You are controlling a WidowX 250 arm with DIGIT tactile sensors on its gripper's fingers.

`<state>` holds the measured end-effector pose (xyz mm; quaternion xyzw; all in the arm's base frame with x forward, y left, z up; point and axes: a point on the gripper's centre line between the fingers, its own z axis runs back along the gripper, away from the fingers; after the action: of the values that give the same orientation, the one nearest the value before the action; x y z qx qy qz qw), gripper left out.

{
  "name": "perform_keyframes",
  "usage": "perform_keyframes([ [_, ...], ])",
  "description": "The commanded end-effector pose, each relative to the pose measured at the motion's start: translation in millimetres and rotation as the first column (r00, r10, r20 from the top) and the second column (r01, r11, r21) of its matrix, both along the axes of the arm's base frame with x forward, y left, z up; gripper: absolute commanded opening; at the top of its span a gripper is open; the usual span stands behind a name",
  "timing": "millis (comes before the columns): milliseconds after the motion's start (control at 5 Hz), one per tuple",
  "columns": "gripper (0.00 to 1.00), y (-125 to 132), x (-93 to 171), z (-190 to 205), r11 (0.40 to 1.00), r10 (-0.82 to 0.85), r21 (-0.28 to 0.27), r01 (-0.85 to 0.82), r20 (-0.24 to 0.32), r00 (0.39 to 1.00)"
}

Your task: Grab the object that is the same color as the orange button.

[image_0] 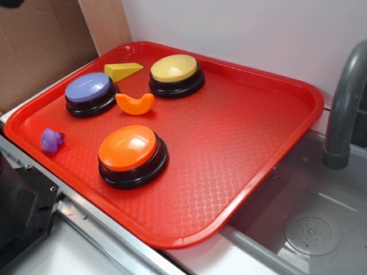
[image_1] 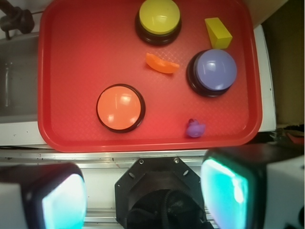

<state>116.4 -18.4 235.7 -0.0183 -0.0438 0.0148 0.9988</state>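
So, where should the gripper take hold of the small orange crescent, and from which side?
Probably from straight above, fingers closing across the thick middle of the orange crescent. It lies flat on the red tray, its horns taper thin, and the purple button stands close beside it.

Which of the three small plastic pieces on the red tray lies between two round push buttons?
The small orange plastic crescent, between the purple-topped button and the yellow-topped button.
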Motion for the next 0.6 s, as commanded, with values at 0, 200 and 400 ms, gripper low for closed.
perform_keyframes([
  [0, 1.00, 0.0, 0.0, 0.0, 1.000, 0.000, 0.000, 0.000, 0.000, 1.000],
  [200, 1.00, 8.2, 15.2, -20.5, 0.990, -0.123, 0.071, 0.123, -0.006, 0.992],
  [400, 1.00, 17.4, 36.9, -47.9, 0.948, -0.285, 0.142, 0.284, -0.015, 0.959],
])
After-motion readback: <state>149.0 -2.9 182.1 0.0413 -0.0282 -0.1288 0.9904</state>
